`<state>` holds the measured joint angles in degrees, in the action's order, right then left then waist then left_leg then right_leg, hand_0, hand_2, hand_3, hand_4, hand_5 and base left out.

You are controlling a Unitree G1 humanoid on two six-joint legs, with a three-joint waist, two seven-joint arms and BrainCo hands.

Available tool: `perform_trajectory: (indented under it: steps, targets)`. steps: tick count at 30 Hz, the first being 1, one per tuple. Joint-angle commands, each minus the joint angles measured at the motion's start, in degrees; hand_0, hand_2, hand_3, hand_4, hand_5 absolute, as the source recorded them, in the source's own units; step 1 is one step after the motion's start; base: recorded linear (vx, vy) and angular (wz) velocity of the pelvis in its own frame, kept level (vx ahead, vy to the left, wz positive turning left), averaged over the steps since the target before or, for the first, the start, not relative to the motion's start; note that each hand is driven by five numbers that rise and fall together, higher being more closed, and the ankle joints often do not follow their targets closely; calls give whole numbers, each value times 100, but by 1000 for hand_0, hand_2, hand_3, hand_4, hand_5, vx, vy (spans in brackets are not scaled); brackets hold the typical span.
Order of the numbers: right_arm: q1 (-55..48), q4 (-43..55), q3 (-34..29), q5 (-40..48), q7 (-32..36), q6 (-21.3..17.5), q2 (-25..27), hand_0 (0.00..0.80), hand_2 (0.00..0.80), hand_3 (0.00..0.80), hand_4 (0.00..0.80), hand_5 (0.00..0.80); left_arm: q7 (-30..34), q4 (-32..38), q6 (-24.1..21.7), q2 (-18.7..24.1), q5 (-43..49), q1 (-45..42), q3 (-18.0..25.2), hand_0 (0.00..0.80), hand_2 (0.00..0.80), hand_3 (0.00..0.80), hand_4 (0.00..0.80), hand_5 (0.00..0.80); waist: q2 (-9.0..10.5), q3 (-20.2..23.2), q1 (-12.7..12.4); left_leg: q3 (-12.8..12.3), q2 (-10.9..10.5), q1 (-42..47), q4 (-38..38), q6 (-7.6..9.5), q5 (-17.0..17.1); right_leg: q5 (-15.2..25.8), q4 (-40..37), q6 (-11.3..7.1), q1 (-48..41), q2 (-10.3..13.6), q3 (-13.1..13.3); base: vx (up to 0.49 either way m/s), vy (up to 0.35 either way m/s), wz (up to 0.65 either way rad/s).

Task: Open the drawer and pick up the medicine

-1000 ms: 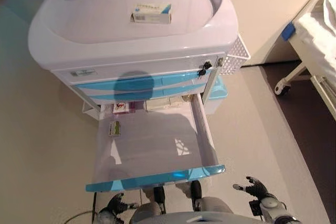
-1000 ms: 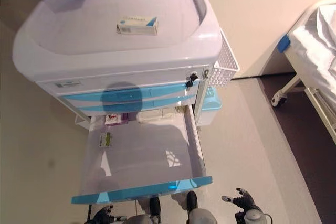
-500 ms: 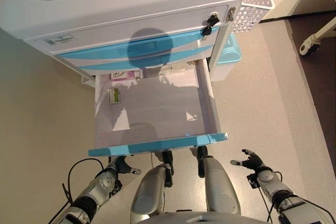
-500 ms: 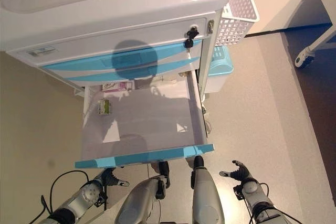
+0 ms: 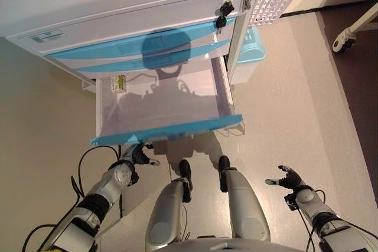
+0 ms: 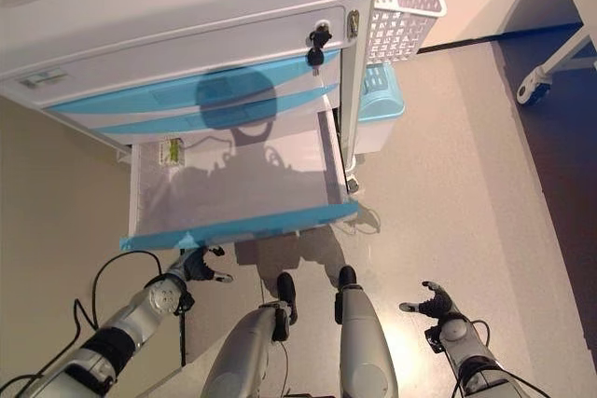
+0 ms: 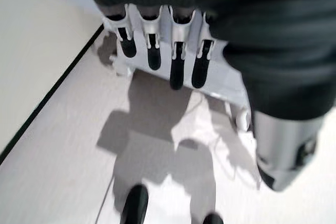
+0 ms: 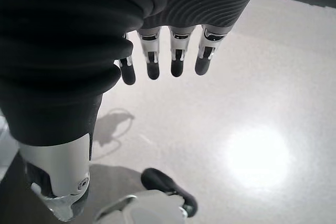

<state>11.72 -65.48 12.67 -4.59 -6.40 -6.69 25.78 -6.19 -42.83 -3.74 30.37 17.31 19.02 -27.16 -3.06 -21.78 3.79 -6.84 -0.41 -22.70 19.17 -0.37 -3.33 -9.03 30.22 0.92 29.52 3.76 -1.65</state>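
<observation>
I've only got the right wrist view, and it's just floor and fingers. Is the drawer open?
Observer: Yes, the drawer stands pulled out of the cart.
Operator: Any medicine inside?
Observer: One small box in view, on the drawer's left, with more packs hidden behind it.
Operator: Where's the left hand?
Observer: The left hand is open and empty, low by the left end of the drawer's blue front.
</observation>
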Motion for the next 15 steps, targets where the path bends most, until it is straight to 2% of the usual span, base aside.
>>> perform_trajectory:
  steps: [1, 9, 15]
  targets:
    - [-274, -74, 185, -160, -9, 64, 132, 0, 0, 0, 0, 0, -358, -10, 67, 319, 284, 491, 329, 0, 0, 0, 0, 0, 121, 299, 144, -50, -183, -170, 423, 341, -415, 372, -162, -241, -34, -23, 10, 7, 40, -12]
    - [-460, -57, 259, -207, 79, 98, 22, 0, 0, 0, 0, 0, -413, -220, 166, 638, 264, 1080, 384, 0, 0, 0, 0, 0, 206, 299, 220, -202, -107, -265, 639, 379, -555, 318, -5, -236, 93, -53, 126, 15, 30, -8]
    - [-456, 18, 382, -157, 130, 73, -21, 0, 0, 0, 0, 0, -496, -521, 204, 1067, 136, 1694, 409, 0, 0, 0, 0, 0, 330, 333, 271, -393, -1, -191, 785, 412, -710, 339, -1, -254, 96, -148, 352, 25, 39, -25]
